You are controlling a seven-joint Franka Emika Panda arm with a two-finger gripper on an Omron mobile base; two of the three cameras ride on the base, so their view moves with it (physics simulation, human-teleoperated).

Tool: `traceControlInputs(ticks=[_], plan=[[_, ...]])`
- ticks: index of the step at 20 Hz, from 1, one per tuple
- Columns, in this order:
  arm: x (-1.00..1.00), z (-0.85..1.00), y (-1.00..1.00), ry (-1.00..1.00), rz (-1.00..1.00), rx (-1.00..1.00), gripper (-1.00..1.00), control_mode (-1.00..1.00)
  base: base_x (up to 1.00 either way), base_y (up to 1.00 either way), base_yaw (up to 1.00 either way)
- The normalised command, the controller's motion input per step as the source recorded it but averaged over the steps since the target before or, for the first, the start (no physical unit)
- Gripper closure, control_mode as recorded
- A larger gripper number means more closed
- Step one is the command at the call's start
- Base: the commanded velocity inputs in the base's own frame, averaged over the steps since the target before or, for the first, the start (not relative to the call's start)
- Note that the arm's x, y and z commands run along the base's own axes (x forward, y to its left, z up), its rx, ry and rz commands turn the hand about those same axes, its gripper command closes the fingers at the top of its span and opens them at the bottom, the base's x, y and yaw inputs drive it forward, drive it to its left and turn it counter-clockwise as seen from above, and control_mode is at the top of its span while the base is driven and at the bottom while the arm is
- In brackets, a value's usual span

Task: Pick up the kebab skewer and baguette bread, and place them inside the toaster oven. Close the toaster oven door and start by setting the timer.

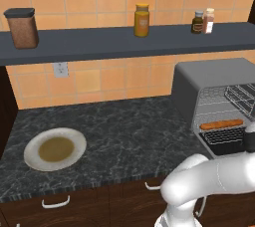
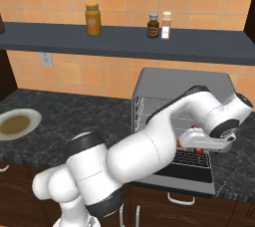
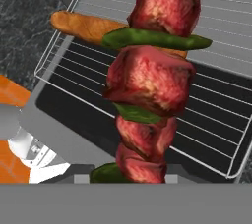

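1. Chunks of dark red meat and green pepper on the short kebab skewer point(image 3: 150, 78) are filling the hand view, rising from between the fingers of the tool point(image 3: 129, 179), which appears to be gripping the skewer's lower end; the fingertips themselves are hidden, so the grip is a judgement.
2. Beyond it, the long slim orange-brown baguette bread point(image 3: 86, 27) is already lying on the wire rack point(image 3: 206, 134) inside the boxy grey metal toaster oven point(image 1: 209, 79), towards the rack's back.
3. From the right base camera, the white arm is reaching over the dropped-open dark glass toaster oven door point(image 2: 191, 173), the tool point(image 2: 199, 147) hovering at the oven mouth.
4. To place well, the arm should be carrying the skewer further in over the bare wires in front of the bread, laying it flat along the rack rather than upright, then letting go low so it is not rolling off the front edge.
5. Clearance matters: nothing should be overhanging the rack, or the door may not be closing.
6. Elsewhere, a round white plate point(image 1: 55, 149) is sitting on the dark marbled counter point(image 1: 124, 126), well apart from the oven.
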Motion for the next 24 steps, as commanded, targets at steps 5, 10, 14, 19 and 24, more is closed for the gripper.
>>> traceControlInputs(ticks=[5, 10, 14, 19, 24], plan=[[0.16, -0.15, 0.06, 0.00, 0.02, 0.00, 1.00, -1.00, 0.00, 0.00, 0.00], [0.04, -0.21, 0.01, 0.00, 0.00, 0.00, 1.00, -1.00, 0.00, 0.00, 0.00], [0.00, -0.24, 0.02, 0.00, 0.00, 0.00, 1.00, -1.00, 0.00, 0.00, 0.00], [0.03, -0.05, 0.10, 0.00, -0.05, 0.00, 1.00, -1.00, 0.00, 0.00, 0.00], [0.00, -0.06, 0.12, 0.00, -0.12, 0.00, 1.00, -1.00, 0.00, 0.00, 0.00]])
